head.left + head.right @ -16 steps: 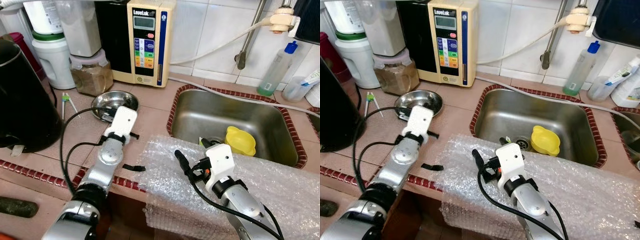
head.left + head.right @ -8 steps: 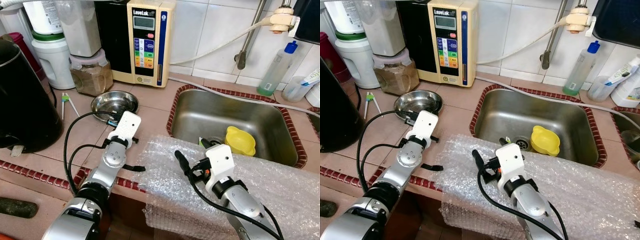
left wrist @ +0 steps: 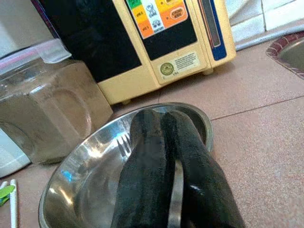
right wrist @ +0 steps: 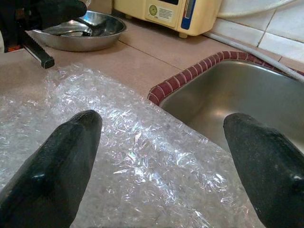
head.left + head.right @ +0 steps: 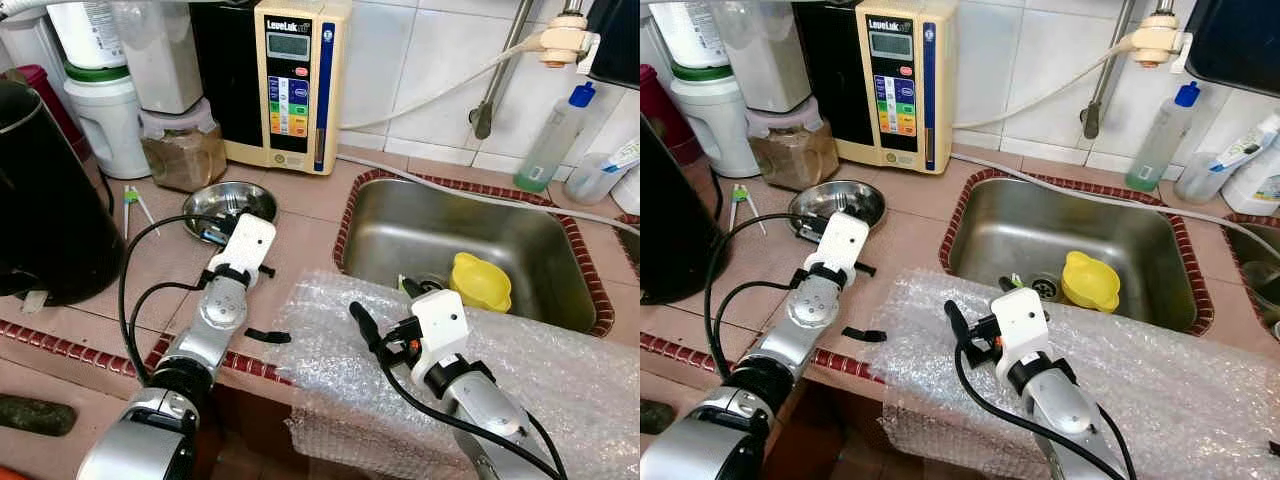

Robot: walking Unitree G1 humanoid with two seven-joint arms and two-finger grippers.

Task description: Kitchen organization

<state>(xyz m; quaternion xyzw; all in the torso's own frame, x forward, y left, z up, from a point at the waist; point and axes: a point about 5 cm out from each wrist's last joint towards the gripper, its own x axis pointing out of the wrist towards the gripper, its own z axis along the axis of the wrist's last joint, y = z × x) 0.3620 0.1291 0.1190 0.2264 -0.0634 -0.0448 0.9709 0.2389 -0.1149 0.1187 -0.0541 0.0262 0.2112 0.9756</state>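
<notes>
Bright, even kitchen light; my head views are sharp.

Glare glints off the bubble wrap (image 5: 480,340), the steel bowl (image 3: 95,175) and the sink (image 5: 470,240). In my wrist views the near black fingers (image 4: 52,175) are about as sharp as the table (image 3: 256,142) beyond. Shadows are soft.

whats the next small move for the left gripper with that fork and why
Probably open and let go of it. The left gripper is shut on the fork, whose tines point down into the steel bowl, so opening would leave it in there.
</notes>
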